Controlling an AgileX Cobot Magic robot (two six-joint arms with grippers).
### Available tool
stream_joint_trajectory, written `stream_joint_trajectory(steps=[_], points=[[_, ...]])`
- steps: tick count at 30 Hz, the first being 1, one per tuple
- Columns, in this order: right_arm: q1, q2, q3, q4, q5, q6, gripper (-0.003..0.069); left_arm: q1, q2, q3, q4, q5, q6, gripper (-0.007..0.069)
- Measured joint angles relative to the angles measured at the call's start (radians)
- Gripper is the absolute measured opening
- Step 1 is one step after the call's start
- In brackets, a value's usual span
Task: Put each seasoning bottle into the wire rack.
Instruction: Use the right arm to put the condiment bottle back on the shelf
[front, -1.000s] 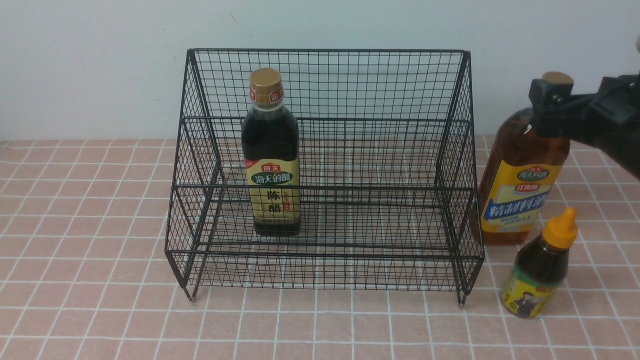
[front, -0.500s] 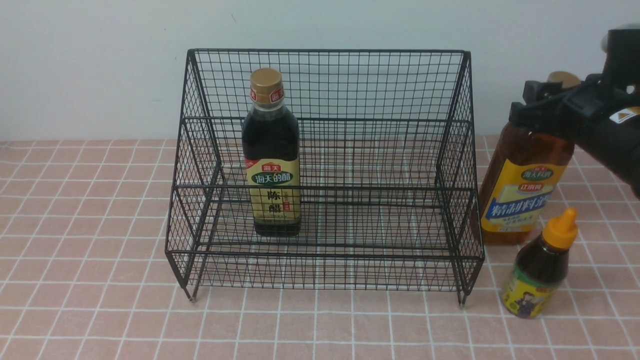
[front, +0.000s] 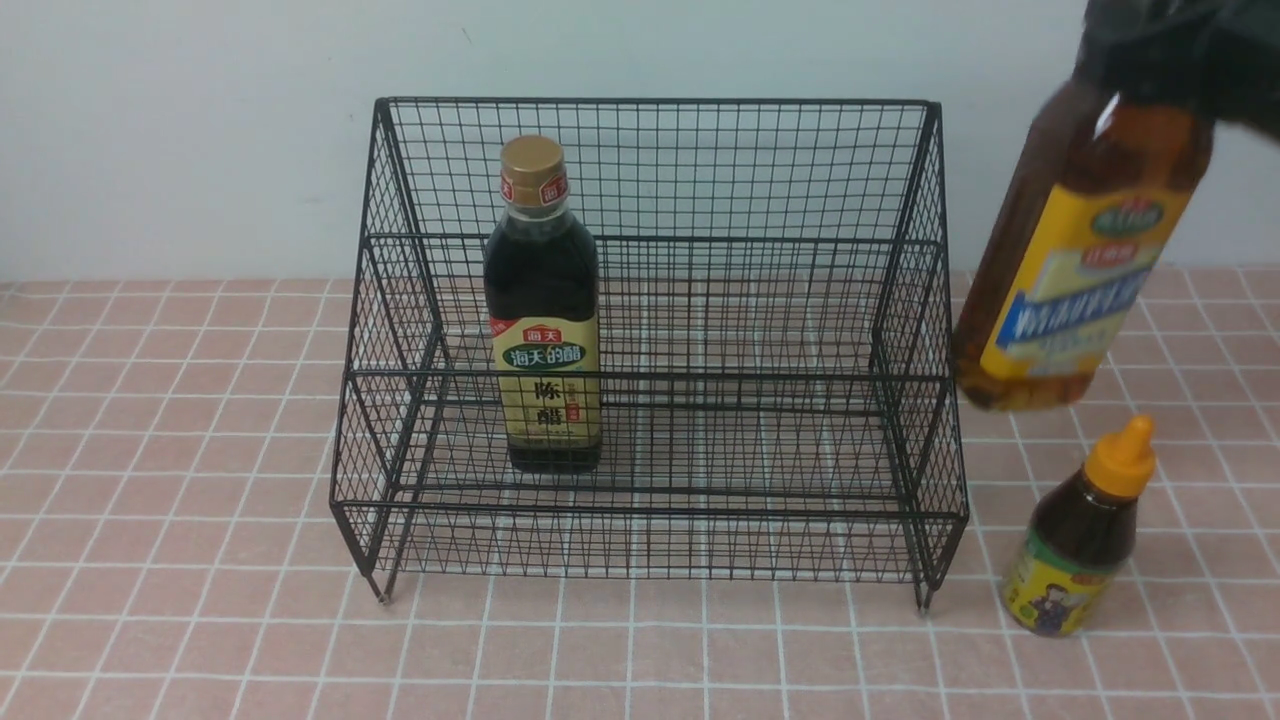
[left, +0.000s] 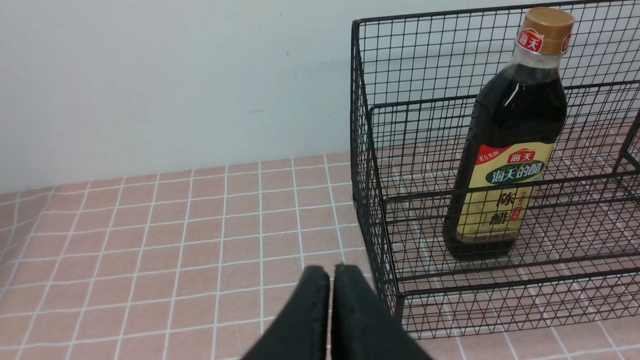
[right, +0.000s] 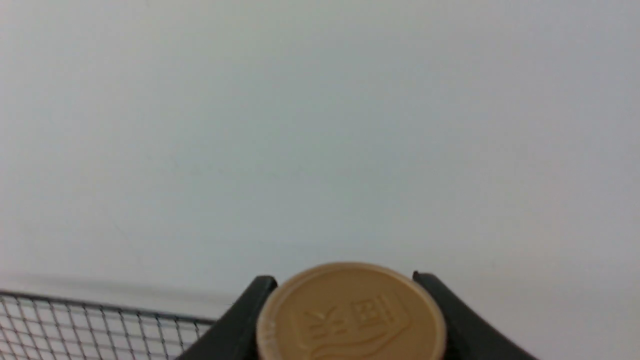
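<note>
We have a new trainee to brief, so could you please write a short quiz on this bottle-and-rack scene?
1. True or false: the vinegar bottle stands upright inside the wire rack.
2. The amber bottle is: A) inside the rack; B) in the air above the table, tilted, gripped at the top between the fingers of the right gripper; C) lying flat.
3. Which bottle stands on the table, right of the rack?
Key: 1 true; 2 B; 3 the small orange-capped bottle.
</note>
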Motion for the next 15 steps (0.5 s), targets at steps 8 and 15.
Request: stream_joint_trajectory(steps=[8,15], points=[[0.0,-0.078,-0.147,-0.014,0.211,0.002,0.0313,0.0,0.0,0.0,-0.001,0.0,0.0,-0.0007],[0.006,-0.087,-0.205,0.061,0.302,0.0,0.0313,0.0,0.0,0.0,-0.001,0.0,0.0,-0.0007]])
